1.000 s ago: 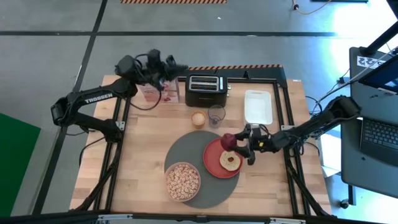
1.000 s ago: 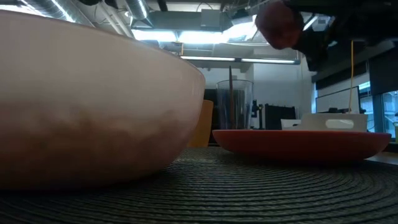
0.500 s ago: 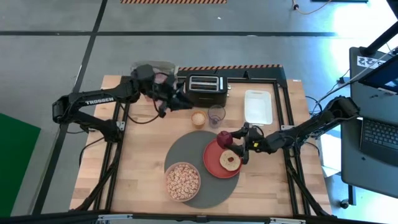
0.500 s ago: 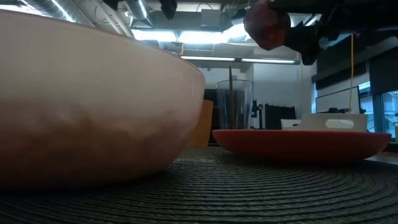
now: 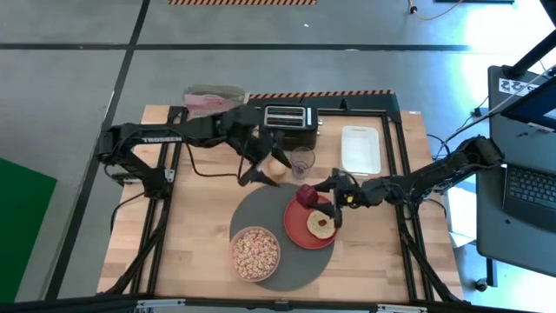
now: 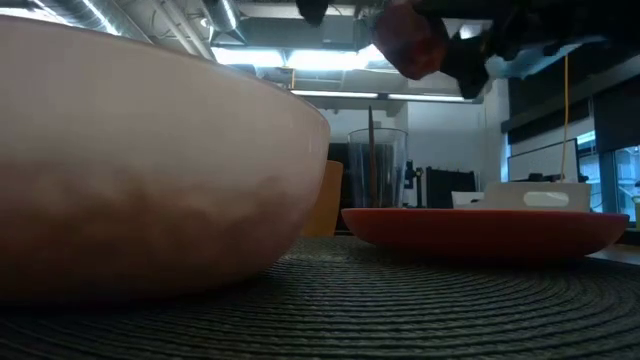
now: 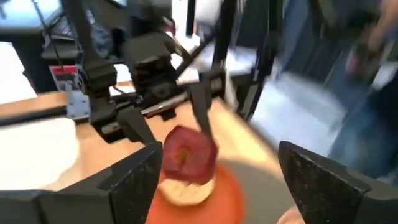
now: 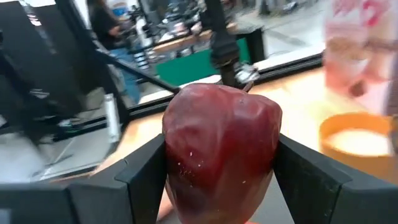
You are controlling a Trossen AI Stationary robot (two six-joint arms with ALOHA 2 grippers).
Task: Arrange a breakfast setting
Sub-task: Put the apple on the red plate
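My right gripper (image 5: pixel 313 198) is shut on the small dark-red fruit (image 5: pixel 305 195) above the far left rim of the round red plate (image 5: pixel 300 233). A bagel half (image 5: pixel 321 224) lies on the plate. The plate and the pale bowl (image 5: pixel 254 253) of tan cereal stand on the round dark-grey mat (image 5: pixel 261 209). My left gripper (image 5: pixel 263 168) is open and empty above the table, beside a small orange cup (image 5: pixel 276 166) and just beyond the mat's far edge. I cannot make out the golden spoon. My right gripper pinches the fruit by two opposite sides (image 8: pixel 180 168), one finger (image 8: pixel 140 180) on each. The fingers come nearly level from the table's right side. The fruit is lifted clear above the plate, as the low view (image 6: pixel 408 45) shows.
A clear glass (image 5: pixel 302 160) stands next to the orange cup. A dark toaster (image 5: pixel 287 123) and a pink bag (image 5: pixel 213 96) are at the far edge. A white rectangular dish (image 5: pixel 360 148) lies at the far right. Bare wood lies left of the mat.
My left gripper has swung from the pink bag at the far left toward the table's middle and near side, ending beside the orange cup. My right gripper has carried the fruit a little toward the table's left, still clear above the plate.
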